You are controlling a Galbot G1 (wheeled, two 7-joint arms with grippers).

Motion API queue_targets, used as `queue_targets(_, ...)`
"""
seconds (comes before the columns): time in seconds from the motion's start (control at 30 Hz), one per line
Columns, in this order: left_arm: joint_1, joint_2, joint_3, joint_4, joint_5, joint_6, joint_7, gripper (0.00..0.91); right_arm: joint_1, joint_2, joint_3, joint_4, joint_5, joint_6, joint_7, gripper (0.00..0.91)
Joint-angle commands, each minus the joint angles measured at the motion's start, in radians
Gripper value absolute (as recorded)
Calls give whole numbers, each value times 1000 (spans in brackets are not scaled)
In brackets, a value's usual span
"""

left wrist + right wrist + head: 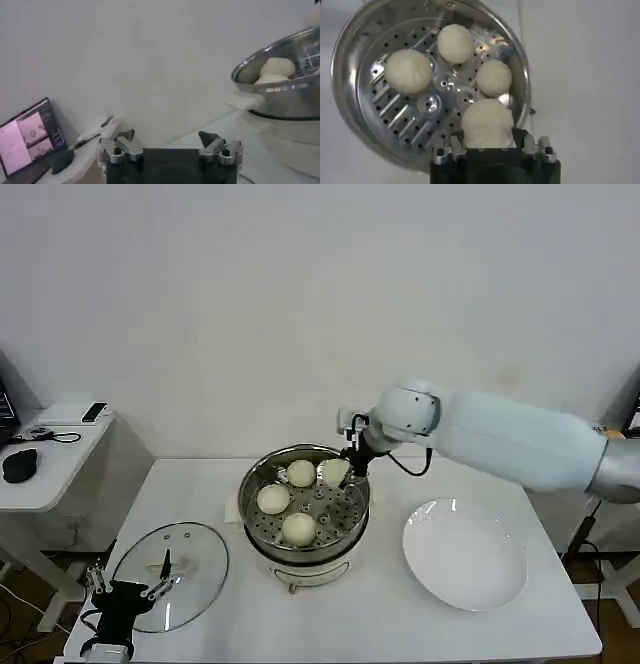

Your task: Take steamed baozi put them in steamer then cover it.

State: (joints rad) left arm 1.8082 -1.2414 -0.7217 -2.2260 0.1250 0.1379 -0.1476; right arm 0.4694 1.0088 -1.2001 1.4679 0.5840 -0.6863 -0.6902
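The steamer (304, 536) stands mid-table with three baozi on its perforated tray (405, 112): one at the back (301, 473), one on the left (273, 499), one at the front (298, 528). My right gripper (350, 466) reaches over the steamer's back right rim, shut on a fourth baozi (334, 472). The right wrist view has that baozi (487, 122) gripped in the right gripper (488, 136) above the tray's edge. The glass cover (195, 559) lies flat on the table to the left. Beside its near edge my left gripper (125, 589) stands open and empty, likewise open (166, 138) in its wrist view.
An empty white plate (465, 556) lies right of the steamer. A low side table (45, 469) with a mouse and cables stands off the left end, and a lit screen (27, 137) sits there too. The table's front edge runs close to the cover.
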Motion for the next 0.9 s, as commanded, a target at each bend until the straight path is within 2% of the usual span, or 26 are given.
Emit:
queue_targets(0.03,0,3,-5,3,-4,0,0,907,-53,67,-16,-26,11,-42,38,665)
queue_targets(0.6,-5,6,-7,9,-7,-1,-1,907,-80,59,-11,-38,-48,-40,9,665)
queue_targets(0.63,-5,6,-8,9,-7,-1,-1,907,-80,58,-10,-37,-48,-40,9,675)
queue_targets(0.67,-5,6,-8,10,-7,-1,-1,907,-80,57,-8,-35,-46,-40,9,766)
queue_targets(0.7,-5,6,-7,10,-7,-1,-1,907,-81,56,-6,-34,-47,-40,9,907)
queue_targets(0.9,-2,4,-8,6,-7,-1,-1,907,-73,34,8,4,-47,-41,31,907)
